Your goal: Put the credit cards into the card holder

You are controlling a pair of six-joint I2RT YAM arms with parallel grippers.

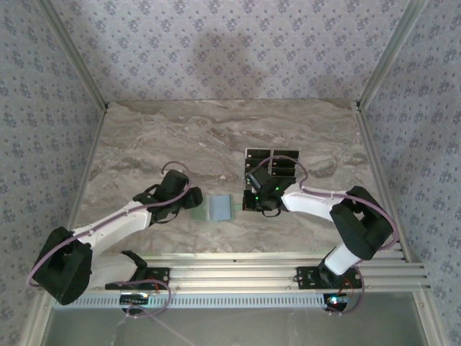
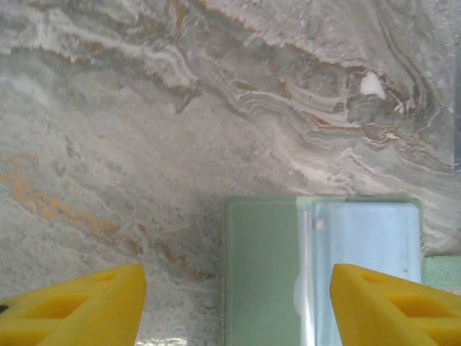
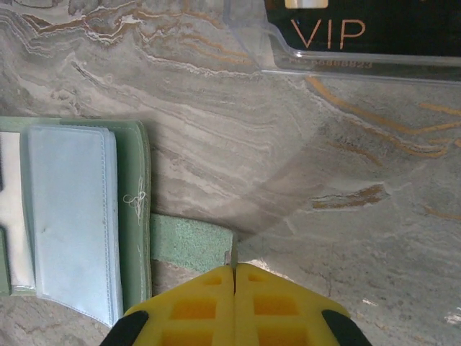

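Card holder [image 1: 218, 207] lies open and flat on the marble surface [image 1: 180, 137] between the arms, with the credit cards [image 1: 272, 161] just beyond it to the right. Left jaws stand wide apart over the holder, gripping nothing. Right jaws are pressed fully together just beside its tab [image 3: 189, 241]; whether they pinch anything cannot be told.

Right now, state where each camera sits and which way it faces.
Top external: above, behind the robot, looking down at the table; the left arm and right arm show.
Left wrist: faces down at the card holder; left gripper open.
Right wrist: faces down; right gripper shut, a credit card ahead.
Shared: all three hold the card holder.
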